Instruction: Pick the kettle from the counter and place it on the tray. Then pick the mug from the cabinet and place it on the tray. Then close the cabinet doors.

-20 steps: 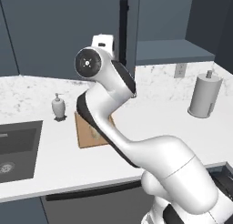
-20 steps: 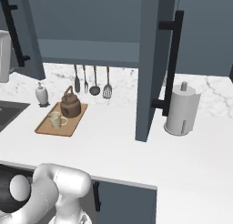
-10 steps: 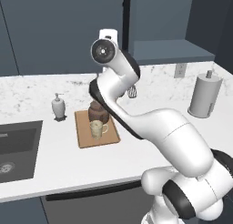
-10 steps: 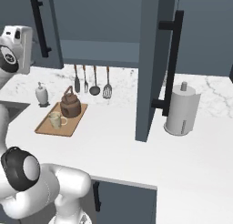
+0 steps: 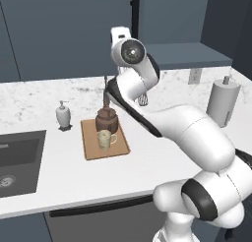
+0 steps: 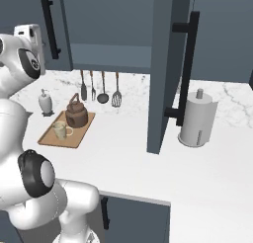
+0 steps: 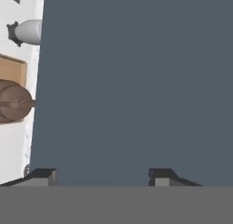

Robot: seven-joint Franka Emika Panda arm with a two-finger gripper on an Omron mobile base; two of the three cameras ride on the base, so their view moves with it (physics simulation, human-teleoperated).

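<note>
The dark brown kettle and the beige mug both stand on the wooden tray on the white counter. My hand is raised high against the left cabinet door, beside its black bar handle. In the hand view my gripper is open, empty, and faces that door's flat panel at close range. The right cabinet door stands wide open, and the cabinet shelf shows.
A white soap dispenser stands left of the tray, next to the dark sink. A paper towel roll stands on the right. Utensils hang on the back wall behind the kettle.
My arm has moved a little closer to the left cabinet door. That door's handle has shifted right in the right base view, so the door has swung toward the cabinet.
</note>
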